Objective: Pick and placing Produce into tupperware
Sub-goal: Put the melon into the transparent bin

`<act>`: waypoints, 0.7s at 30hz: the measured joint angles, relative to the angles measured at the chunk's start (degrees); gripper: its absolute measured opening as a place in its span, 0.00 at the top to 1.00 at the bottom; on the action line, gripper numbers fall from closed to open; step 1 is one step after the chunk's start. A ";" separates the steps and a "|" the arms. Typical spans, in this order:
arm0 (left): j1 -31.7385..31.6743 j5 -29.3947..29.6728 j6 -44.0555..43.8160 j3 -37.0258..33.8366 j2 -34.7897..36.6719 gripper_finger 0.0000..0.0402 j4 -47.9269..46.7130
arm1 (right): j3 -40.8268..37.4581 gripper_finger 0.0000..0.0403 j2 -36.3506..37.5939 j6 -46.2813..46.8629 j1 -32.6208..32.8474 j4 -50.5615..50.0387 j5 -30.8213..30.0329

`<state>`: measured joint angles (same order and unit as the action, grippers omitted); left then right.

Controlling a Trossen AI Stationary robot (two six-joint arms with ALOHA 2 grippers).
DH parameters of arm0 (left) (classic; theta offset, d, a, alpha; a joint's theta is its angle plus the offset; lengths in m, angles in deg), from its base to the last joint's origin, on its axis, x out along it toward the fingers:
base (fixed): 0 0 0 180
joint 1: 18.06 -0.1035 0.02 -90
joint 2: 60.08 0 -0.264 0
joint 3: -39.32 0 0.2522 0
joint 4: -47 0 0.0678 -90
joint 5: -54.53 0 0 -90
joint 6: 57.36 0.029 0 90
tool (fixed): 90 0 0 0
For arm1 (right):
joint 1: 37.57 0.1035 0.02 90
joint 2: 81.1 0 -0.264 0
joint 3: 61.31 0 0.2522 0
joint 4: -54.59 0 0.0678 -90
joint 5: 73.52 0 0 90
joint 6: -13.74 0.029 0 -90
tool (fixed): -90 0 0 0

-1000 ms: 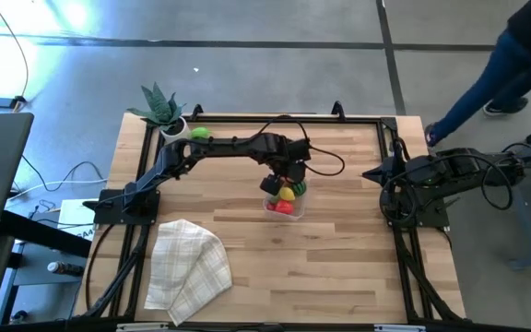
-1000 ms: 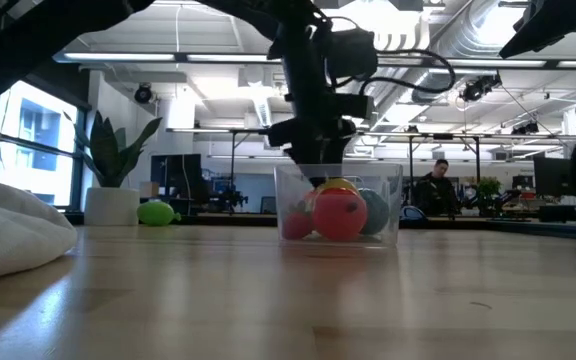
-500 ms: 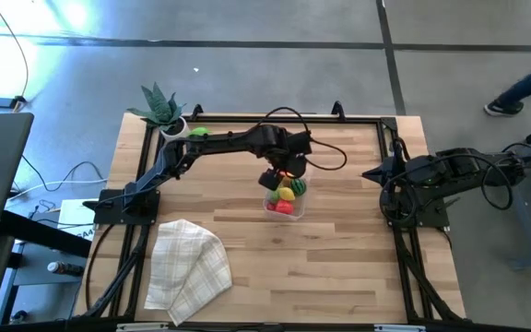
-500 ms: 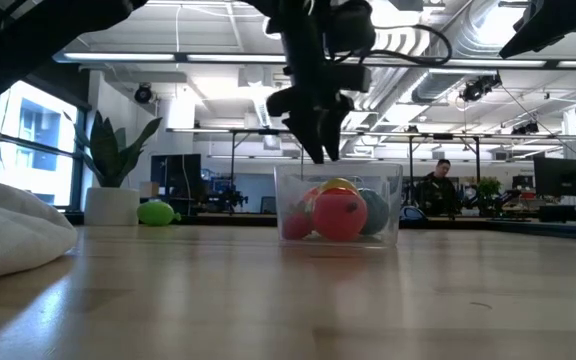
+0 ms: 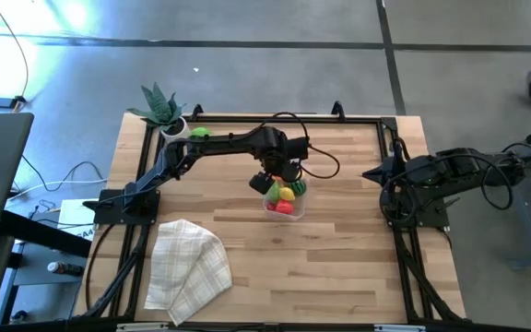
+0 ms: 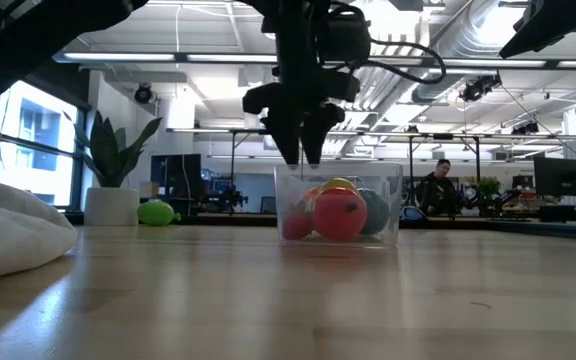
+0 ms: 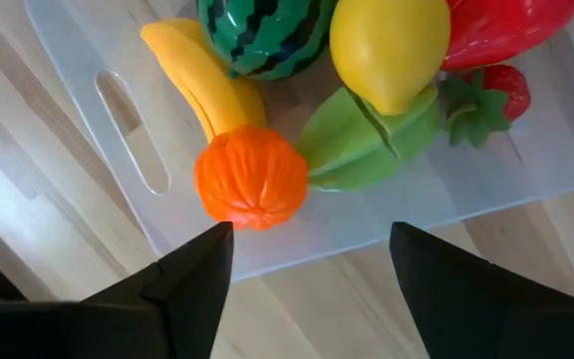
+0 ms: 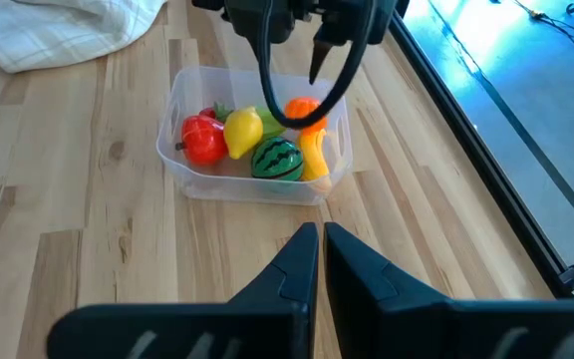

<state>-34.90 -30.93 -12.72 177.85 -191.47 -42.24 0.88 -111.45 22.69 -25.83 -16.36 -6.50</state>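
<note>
The clear tub [image 5: 269,208] stands mid-table and holds the toy produce: an orange [image 7: 250,181], a banana [image 7: 197,70], a watermelon [image 7: 262,35], a lemon [image 7: 389,45], a green piece [image 7: 367,145] and red pieces [image 8: 202,140]. My left gripper [image 5: 267,181] hangs open just above the tub's left rim [image 6: 286,170], touching nothing; its fingertips [image 6: 298,155] point down. One light-green piece [image 5: 198,133] lies on the table by the plant. My right gripper [image 5: 369,172] waits shut near the table's right edge, pointing at the tub [image 8: 182,85].
A checked beige cloth [image 5: 187,267] lies crumpled at the near left. A spiky plant in a white pot [image 5: 161,111] stands at the far left corner. Bare wood lies between the tub and the near edge. A person sits in the room beyond the table [image 6: 438,190].
My left gripper has risen out of the tub and shifted a little toward the table's left edge; it now hangs over the tub's left rim. The produce in the tub has stayed in place.
</note>
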 joint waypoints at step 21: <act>-0.01 -5.18 -7.08 -0.02 0.02 0.86 -0.97 | 0.02 0.97 0.00 0.00 0.00 0.00 0.01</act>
<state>-34.91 -36.12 -19.79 177.83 -191.45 -43.22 0.90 -111.45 22.69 -25.84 -16.36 -6.50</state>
